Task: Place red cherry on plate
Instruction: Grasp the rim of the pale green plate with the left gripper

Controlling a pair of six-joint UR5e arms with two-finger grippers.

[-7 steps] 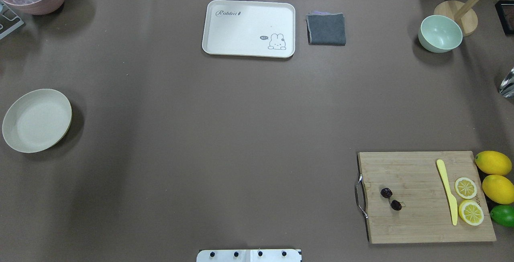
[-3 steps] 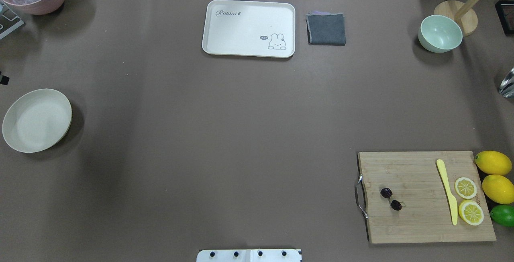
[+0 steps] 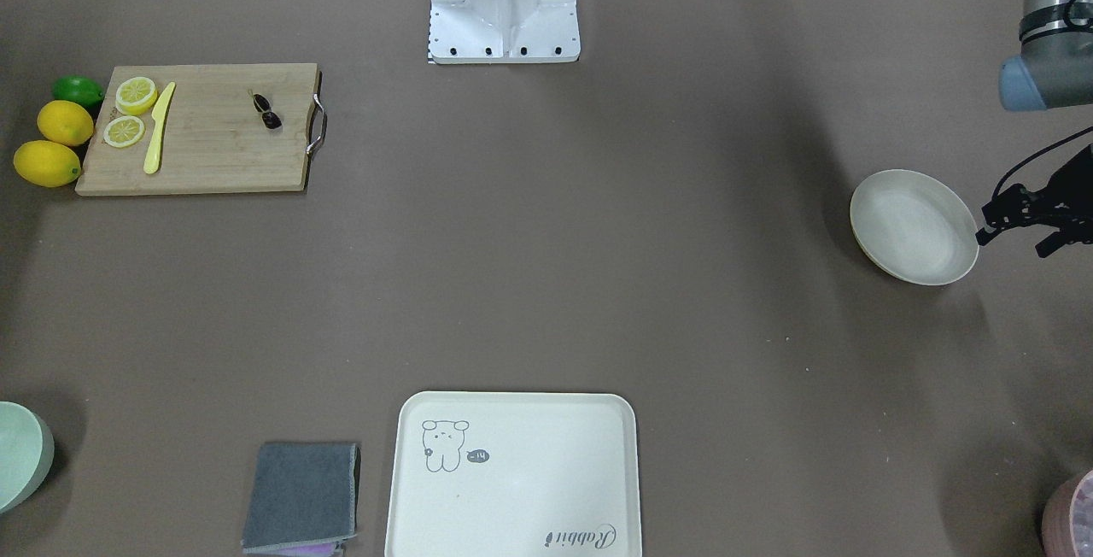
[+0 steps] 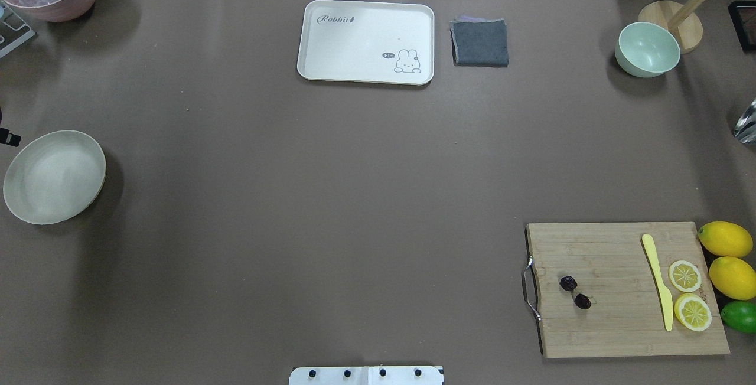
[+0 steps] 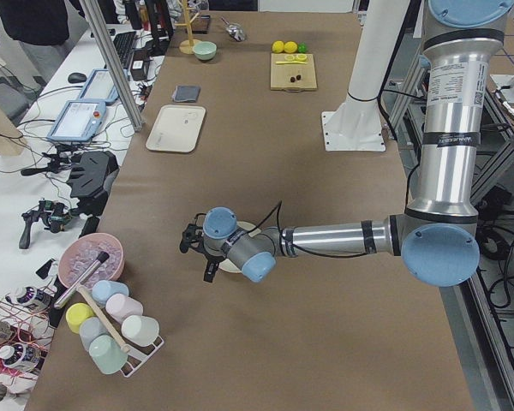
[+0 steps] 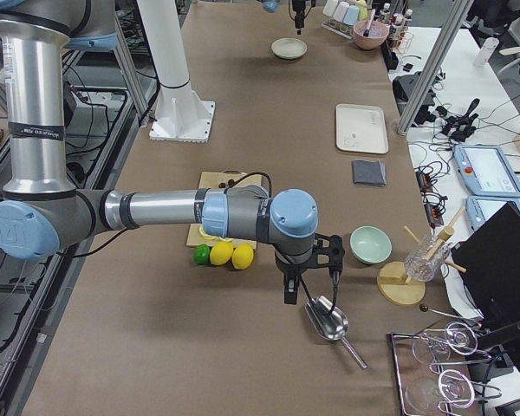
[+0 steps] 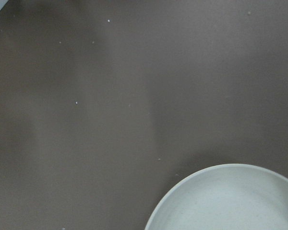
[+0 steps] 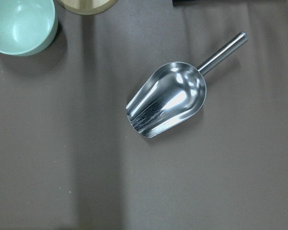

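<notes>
The red cherry (image 4: pixel 575 292), two tiny dark fruits joined by stems, lies on the left part of a wooden cutting board (image 4: pixel 614 326) at the near right; the front-facing view shows the cherry (image 3: pixel 266 111) too. Far across the table at the left edge sits the round cream plate (image 4: pixel 54 177), with nothing on it. My left gripper (image 3: pixel 1014 241) hovers just outside the plate's (image 3: pixel 914 226) rim, open and holding nothing. The left wrist view catches only an arc of the plate (image 7: pixel 230 201). My right gripper (image 6: pixel 310 276) hangs above a metal scoop (image 8: pixel 168 98); it is open.
On the board lie a yellow knife (image 4: pixel 658 281) and two lemon slices (image 4: pixel 685 276), with two lemons (image 4: pixel 725 239) and a lime (image 4: pixel 739 316) beside it. At the back are a cream tray (image 4: pixel 366 41), a grey cloth (image 4: pixel 479 42) and a green bowl (image 4: pixel 647 49).
A black tip of my left gripper has come into the overhead view at the left edge and slid closer to the plate. The cherry and everything else stay put.
</notes>
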